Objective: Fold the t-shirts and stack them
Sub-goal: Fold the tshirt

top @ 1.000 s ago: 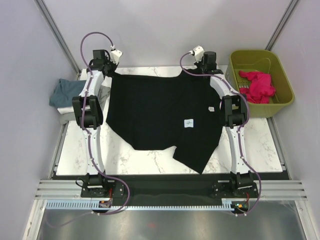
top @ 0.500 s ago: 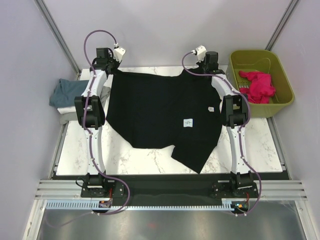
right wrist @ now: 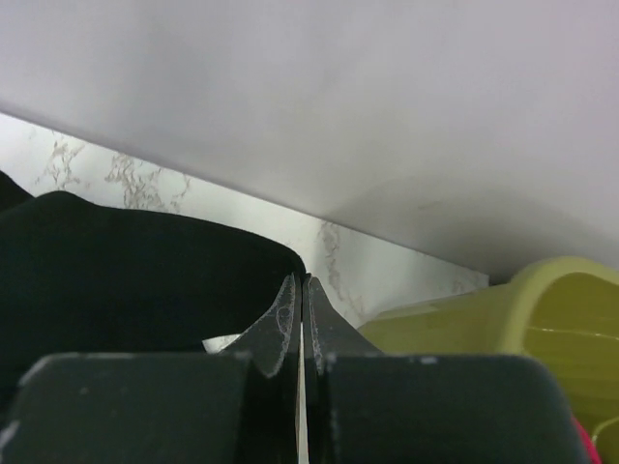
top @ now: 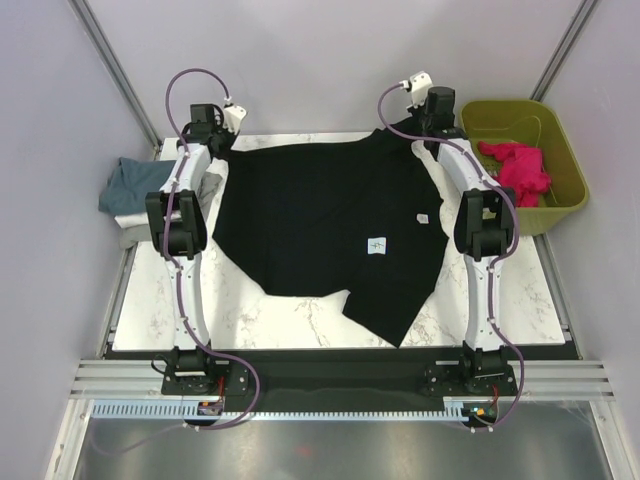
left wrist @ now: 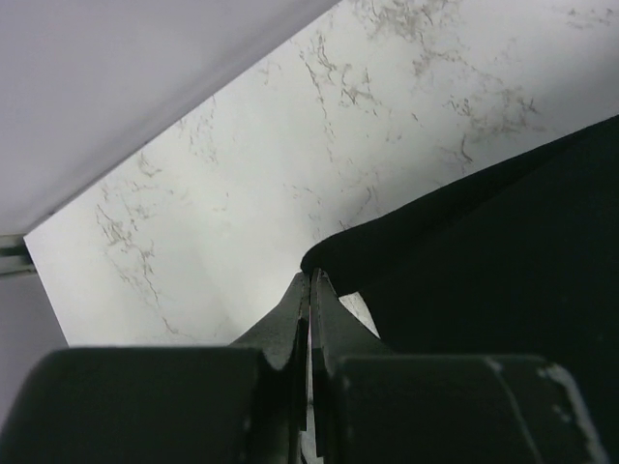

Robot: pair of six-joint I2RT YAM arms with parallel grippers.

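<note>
Black shirt [top: 320, 220] pinched at its far corners.
Left gripper [left wrist: 310, 282] and right gripper [right wrist: 302, 285] clenched on the shirt's edge; both arms outstretched.

A white, grey-veined marble counter [top: 300, 312] stood in a booth of plain pale lavender walls [top: 330, 60], lit softly and evenly. Slanting aluminium posts [top: 108, 62] rose behind the counter's far corners. A grey slotted rail [top: 110, 378] ran along the counter's near edge, with a dull brushed-metal surface [top: 330, 450] nearer still.
</note>
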